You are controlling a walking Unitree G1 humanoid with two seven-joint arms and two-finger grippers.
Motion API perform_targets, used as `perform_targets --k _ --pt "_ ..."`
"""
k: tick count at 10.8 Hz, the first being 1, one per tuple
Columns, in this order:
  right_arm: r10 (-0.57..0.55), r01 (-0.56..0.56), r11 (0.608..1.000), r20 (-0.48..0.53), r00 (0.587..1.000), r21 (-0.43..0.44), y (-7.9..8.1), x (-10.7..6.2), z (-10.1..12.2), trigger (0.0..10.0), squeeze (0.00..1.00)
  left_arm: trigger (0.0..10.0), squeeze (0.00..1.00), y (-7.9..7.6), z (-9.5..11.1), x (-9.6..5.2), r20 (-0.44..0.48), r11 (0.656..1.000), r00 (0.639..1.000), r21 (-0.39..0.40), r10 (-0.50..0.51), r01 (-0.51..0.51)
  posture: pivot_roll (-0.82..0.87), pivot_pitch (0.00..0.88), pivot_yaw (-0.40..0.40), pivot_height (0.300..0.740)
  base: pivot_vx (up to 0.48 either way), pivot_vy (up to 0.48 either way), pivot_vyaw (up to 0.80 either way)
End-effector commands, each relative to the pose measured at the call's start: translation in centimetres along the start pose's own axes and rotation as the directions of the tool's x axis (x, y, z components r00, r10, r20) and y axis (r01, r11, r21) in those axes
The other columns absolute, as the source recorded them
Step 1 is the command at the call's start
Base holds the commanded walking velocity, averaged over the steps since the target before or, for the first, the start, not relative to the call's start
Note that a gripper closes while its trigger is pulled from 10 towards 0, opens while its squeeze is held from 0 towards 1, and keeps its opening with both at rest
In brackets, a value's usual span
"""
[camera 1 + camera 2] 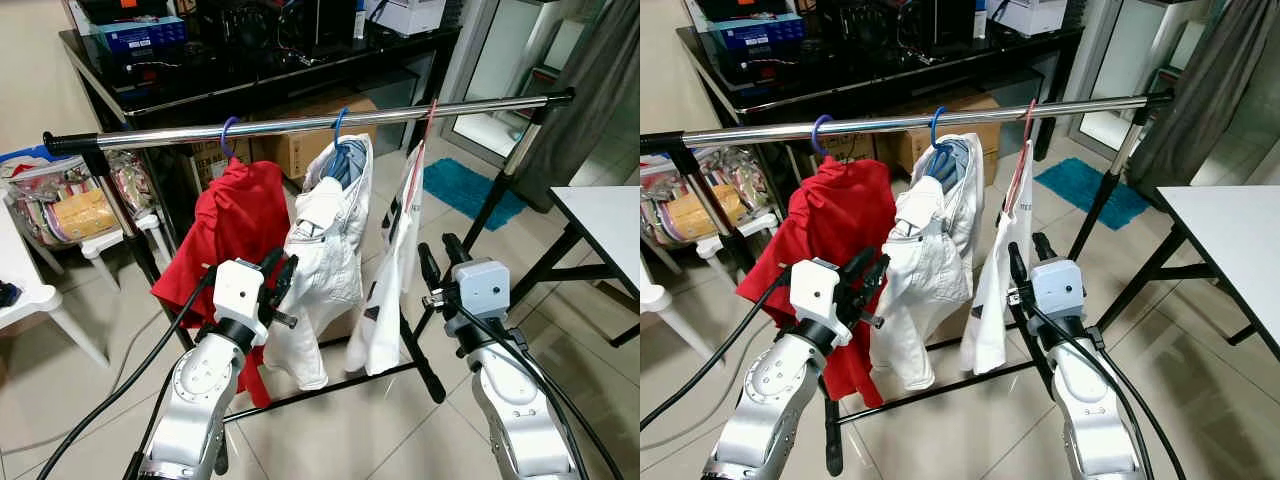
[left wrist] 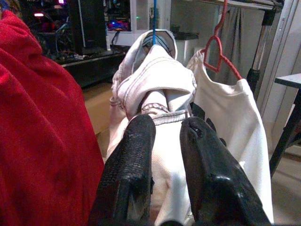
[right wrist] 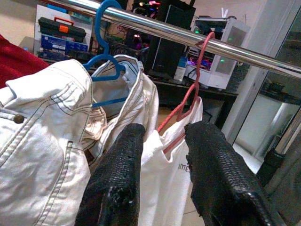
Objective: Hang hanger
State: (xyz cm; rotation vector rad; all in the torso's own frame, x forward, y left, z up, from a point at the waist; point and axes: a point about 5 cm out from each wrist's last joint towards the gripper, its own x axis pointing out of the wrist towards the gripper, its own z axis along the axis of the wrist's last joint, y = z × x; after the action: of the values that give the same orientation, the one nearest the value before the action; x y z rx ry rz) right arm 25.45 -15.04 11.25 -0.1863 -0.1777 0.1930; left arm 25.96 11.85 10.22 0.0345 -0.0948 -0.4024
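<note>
The red hanger (image 3: 188,101) with a white shirt (image 1: 392,290) hangs on the steel rail (image 1: 300,122), beside a white jacket (image 1: 325,255). The right gripper (image 1: 438,255) is near the shirt, fingers spread and, it seems, holding nothing. The left gripper (image 1: 280,275), also spread, is by the red garment (image 1: 225,235).

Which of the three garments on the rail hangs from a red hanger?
The white T-shirt, the garment nearest the right gripper. Its red hanger differs from the blue hooks carrying the white denim jacket and red garment.
</note>
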Motion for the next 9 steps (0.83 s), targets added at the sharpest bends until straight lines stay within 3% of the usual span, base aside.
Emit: perform_targets --k 1,4,5,6,9 --pt "-0.004 0.004 1.000 0.016 1.000 -0.003 -0.2 0.0 0.3 10.0 0.00 10.0 0.00 -0.2 -0.1 0.1 -0.004 1.000 1.000 0.002 -0.014 0.014 0.06 0.000 -0.024 0.740 0.000 0.000 0.00" --pt "-0.004 0.004 1.000 0.016 1.000 -0.003 -0.2 0.0 0.3 10.0 0.00 10.0 0.00 -0.2 -0.1 0.1 -0.004 1.000 1.000 0.002 -0.014 0.014 0.06 0.000 -0.024 0.740 0.000 0.000 0.00" --pt "-0.007 0.007 1.000 -0.004 1.000 0.028 0.5 0.8 -0.3 10.0 0.00 10.0 0.00 0.5 0.0 -1.1 0.004 0.998 0.998 0.019 0.056 -0.057 0.25 0.018 -0.092 0.740 0.000 0.000 0.00" --pt "-0.004 0.005 0.999 -0.021 1.000 0.044 0.8 1.1 -0.6 10.0 0.00 10.0 0.00 0.8 0.1 -1.6 0.006 0.996 0.996 0.028 0.085 -0.085 0.24 0.017 -0.089 0.740 0.000 0.000 0.00" --pt "-0.025 0.026 0.999 -0.023 0.999 0.047 0.9 0.9 -0.8 10.0 0.00 10.0 0.00 0.7 0.3 -1.3 0.007 0.997 0.998 0.031 0.064 -0.065 0.23 0.015 -0.072 0.740 0.000 0.000 0.00"
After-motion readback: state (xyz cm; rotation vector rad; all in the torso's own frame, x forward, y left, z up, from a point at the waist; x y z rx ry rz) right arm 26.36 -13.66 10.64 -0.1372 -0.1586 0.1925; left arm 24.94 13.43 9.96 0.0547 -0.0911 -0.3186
